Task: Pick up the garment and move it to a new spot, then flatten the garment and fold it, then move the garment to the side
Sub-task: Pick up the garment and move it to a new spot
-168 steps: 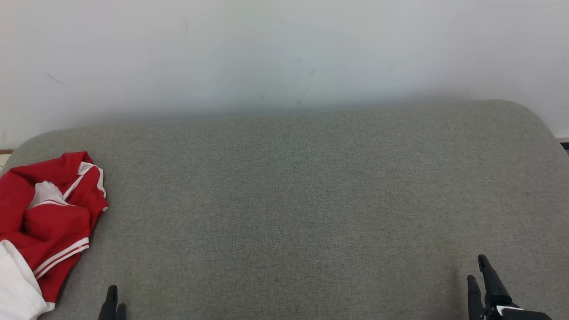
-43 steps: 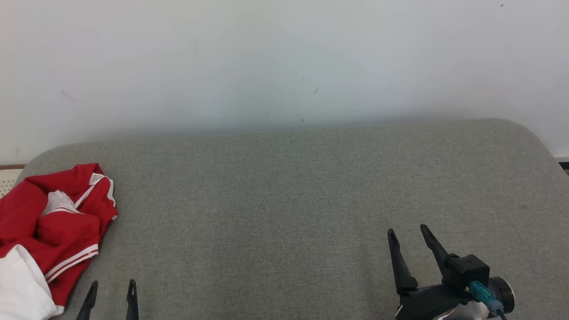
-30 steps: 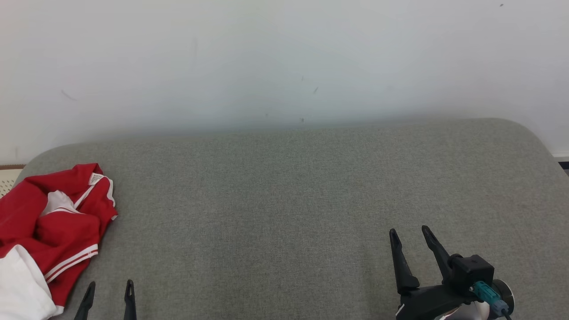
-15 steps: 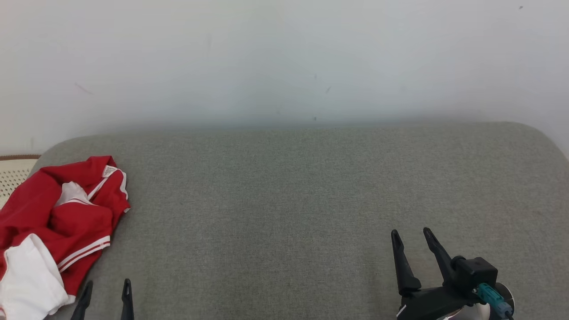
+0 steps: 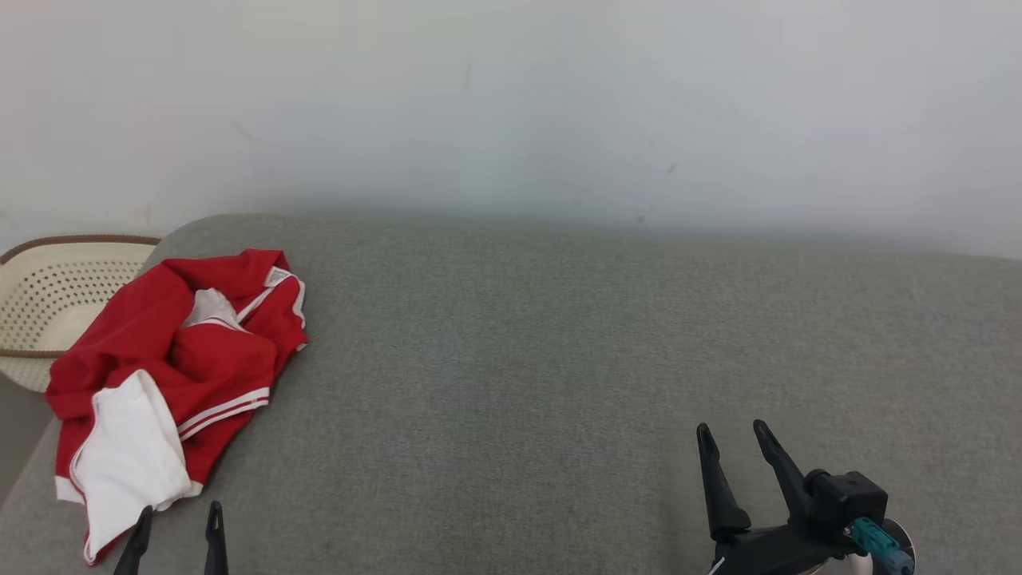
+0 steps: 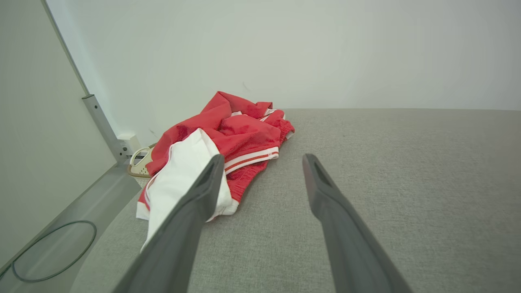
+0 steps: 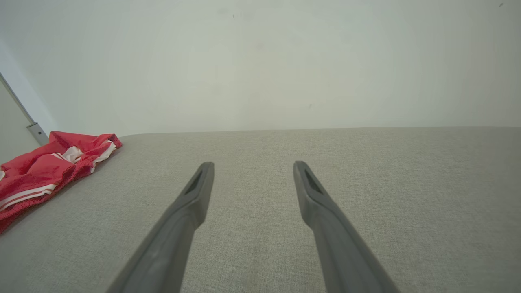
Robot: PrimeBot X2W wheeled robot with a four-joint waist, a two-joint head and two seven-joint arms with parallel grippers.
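The garment (image 5: 172, 375) is red with white stripes and a white panel, lying crumpled at the left end of the grey cushioned surface (image 5: 519, 375). It also appears in the left wrist view as the garment (image 6: 228, 138) and far left in the right wrist view as the garment (image 7: 49, 167). My left gripper (image 5: 180, 519) stands open just in front of the garment's near white edge, nothing between its fingers. My right gripper (image 5: 730, 435) is open over bare cushion at the lower right, far from the garment.
A cream perforated basket (image 5: 48, 299) with a brown rim stands off the cushion's left end, behind the garment. A white wall (image 5: 511, 104) runs along the back. In the left wrist view a metal post (image 6: 101, 126) and a floor cable (image 6: 53, 252) lie to the left.
The head camera has swung left, so the garment and basket sit further into the picture. Both grippers stay open and have moved, risen a little and turned.
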